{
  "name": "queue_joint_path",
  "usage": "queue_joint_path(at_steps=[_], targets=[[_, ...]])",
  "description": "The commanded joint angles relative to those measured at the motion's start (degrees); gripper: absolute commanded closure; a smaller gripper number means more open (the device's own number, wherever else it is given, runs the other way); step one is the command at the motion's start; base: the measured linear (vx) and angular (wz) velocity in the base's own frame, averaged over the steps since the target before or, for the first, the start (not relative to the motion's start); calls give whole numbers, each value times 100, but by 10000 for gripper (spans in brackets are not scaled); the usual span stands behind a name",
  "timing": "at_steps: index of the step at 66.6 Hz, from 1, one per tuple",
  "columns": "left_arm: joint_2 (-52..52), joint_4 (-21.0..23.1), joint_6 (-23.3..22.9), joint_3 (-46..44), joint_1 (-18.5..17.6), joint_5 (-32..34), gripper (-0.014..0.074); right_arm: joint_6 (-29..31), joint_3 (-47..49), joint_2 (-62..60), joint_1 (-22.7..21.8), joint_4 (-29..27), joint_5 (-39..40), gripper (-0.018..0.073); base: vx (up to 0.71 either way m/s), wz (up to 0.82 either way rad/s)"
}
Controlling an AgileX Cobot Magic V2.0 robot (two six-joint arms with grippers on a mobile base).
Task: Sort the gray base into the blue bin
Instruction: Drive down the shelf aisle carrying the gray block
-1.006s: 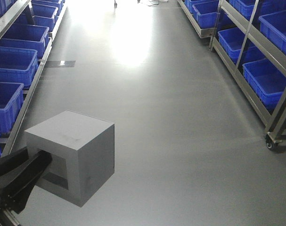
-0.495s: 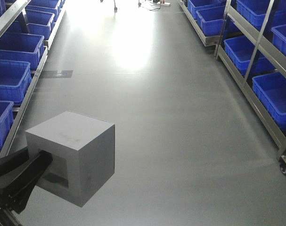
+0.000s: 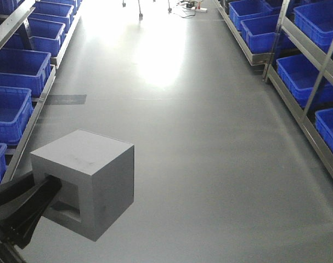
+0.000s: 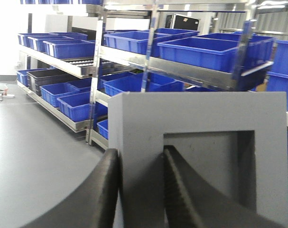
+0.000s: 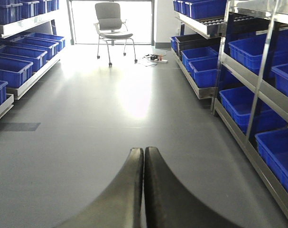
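Left wrist-mounted: pinching gray base point(image 4: 196, 111) by recess wall with left fingers point(image 4: 103, 190); likely stiff, light; right fingers point(image 5: 129, 190) pressed together.

Open floor point(image 3: 199, 153) between shelving racks point(image 3: 321, 71) either side

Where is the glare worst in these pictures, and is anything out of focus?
Front view: a blown-out patch on the floor, the gray block sharp. Right wrist view: the doorway behind the chair is washed out. Left wrist view: the fingers of the left gripper look soft.
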State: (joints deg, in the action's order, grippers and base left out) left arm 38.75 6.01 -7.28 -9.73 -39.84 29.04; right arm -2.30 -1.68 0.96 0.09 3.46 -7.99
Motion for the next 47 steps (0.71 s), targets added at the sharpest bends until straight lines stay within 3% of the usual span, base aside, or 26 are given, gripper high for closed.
queue_joint_path(at_steps=[1, 47], targets=[[-24, 20, -34, -154, -33, 639, 602, 40, -97, 57, 7, 37, 452, 568, 45, 9], [-24, 20, -34, -154, -33, 639, 602, 40, -97, 57, 7, 37, 452, 568, 44, 5]])
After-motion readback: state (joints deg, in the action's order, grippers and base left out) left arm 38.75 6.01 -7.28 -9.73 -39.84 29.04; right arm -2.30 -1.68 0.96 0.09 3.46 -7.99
